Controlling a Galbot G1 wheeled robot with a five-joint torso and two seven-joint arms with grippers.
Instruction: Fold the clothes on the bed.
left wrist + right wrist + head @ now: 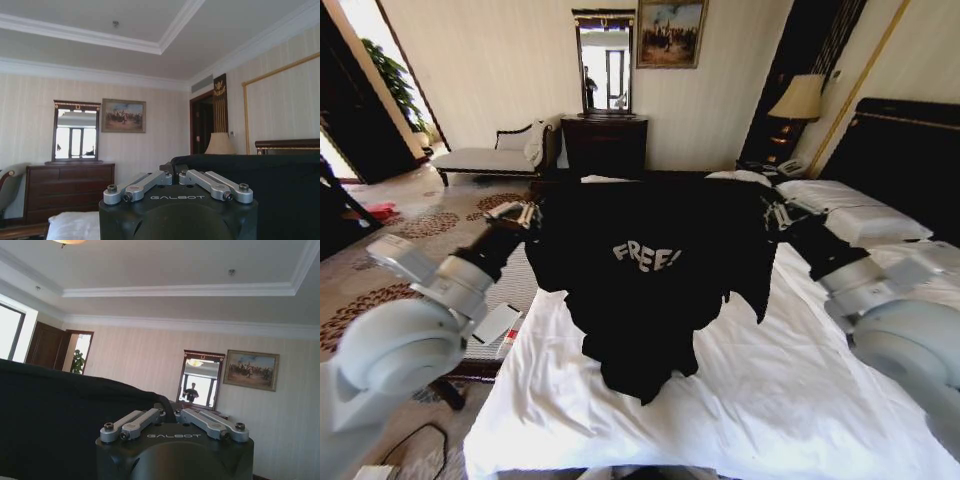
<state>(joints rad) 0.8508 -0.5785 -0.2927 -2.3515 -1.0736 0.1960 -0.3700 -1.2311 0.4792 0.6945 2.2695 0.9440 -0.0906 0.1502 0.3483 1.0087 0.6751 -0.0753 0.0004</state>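
Observation:
The clothes, a black T-shirt (650, 280) with white "FREE!" lettering, hang spread in the air above the bed (790, 390) with its white duvet. My left gripper (527, 213) is shut on the shirt's upper left corner, and my right gripper (776, 214) is shut on its upper right corner. The shirt's lower part is bunched and droops toward the duvet. In the left wrist view the gripper (175, 174) pinches the black fabric (260, 190), whose top edge runs out level. In the right wrist view the gripper (169, 412) holds the fabric (55, 425) the same way.
Pillows (850, 210) lie at the bed's right by the dark headboard (905, 150). A dark dresser with mirror (605, 140) and a pale chaise longue (495, 155) stand against the far wall. A lamp (798, 100) stands near the headboard. Patterned carpet (410, 260) lies left of the bed.

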